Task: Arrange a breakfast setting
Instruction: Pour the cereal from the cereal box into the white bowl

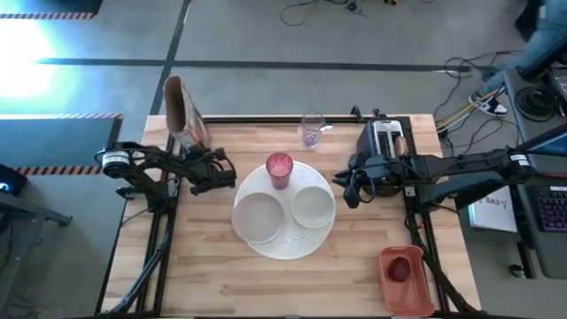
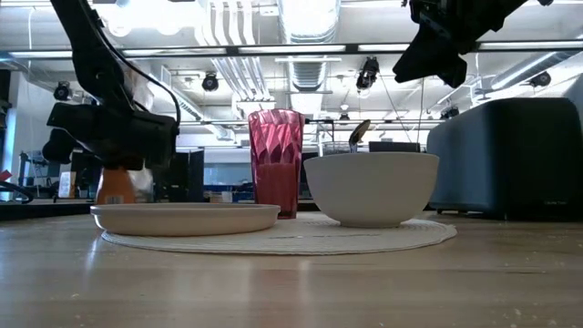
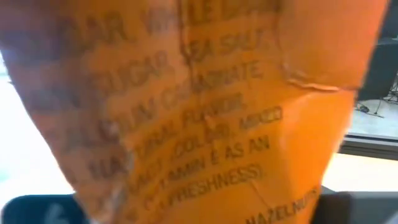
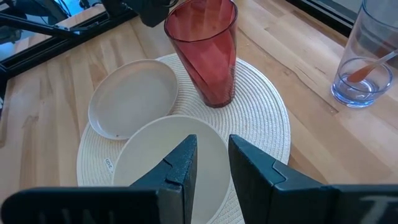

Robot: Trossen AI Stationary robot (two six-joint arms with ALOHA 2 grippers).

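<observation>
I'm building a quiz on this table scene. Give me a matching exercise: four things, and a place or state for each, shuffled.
Things:
1. pink cup
2. white bowl
3. clear glass
4. red tray

Places:
a. at the table's near right corner
b. off the mat, holding a spoon
c. under the right gripper
d. on the mat's far edge

Pairs: 1-d, 2-c, 3-b, 4-a

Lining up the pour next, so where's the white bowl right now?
In the high view the white bowl sits on the right part of the round woven placemat, beside the small white plate and just in front of the pink cup.
</observation>
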